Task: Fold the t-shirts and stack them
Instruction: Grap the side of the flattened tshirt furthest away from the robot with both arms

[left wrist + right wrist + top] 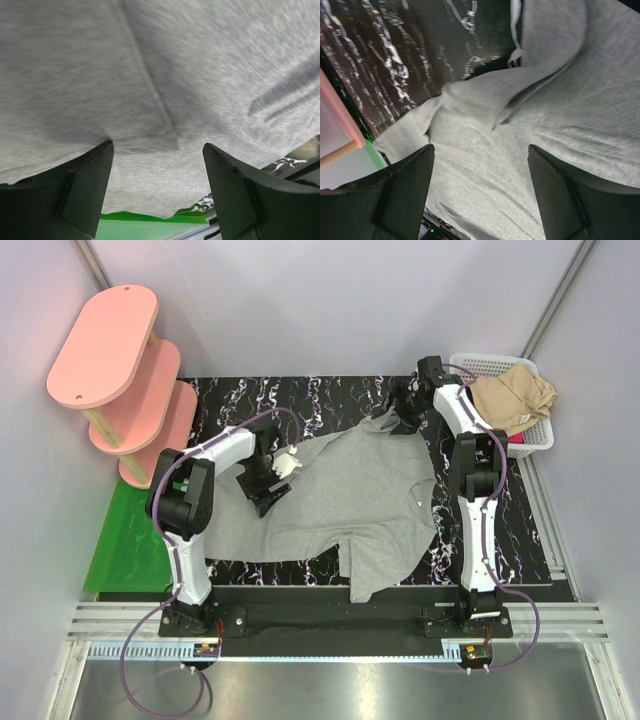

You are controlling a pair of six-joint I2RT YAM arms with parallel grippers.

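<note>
A heather grey t-shirt (350,502) lies spread and rumpled on the black marbled table (225,405). My left gripper (268,485) hovers over the shirt's left part, jaws open. In the left wrist view the grey cloth (200,75) with a stitched hem fills the frame between the open fingers (85,190), and nothing is pinched. My right gripper (405,410) is at the shirt's far right corner, also open. In the right wrist view the grey cloth (535,140) lies folded over below the spread fingers (560,200). A tan t-shirt (512,398) sits bunched in the basket.
A white lattice basket (528,442) stands at the back right. A pink three-tier shelf (110,360) stands at the back left, with a green mat (125,545) in front of it. The mat's edge (135,227) shows in the left wrist view.
</note>
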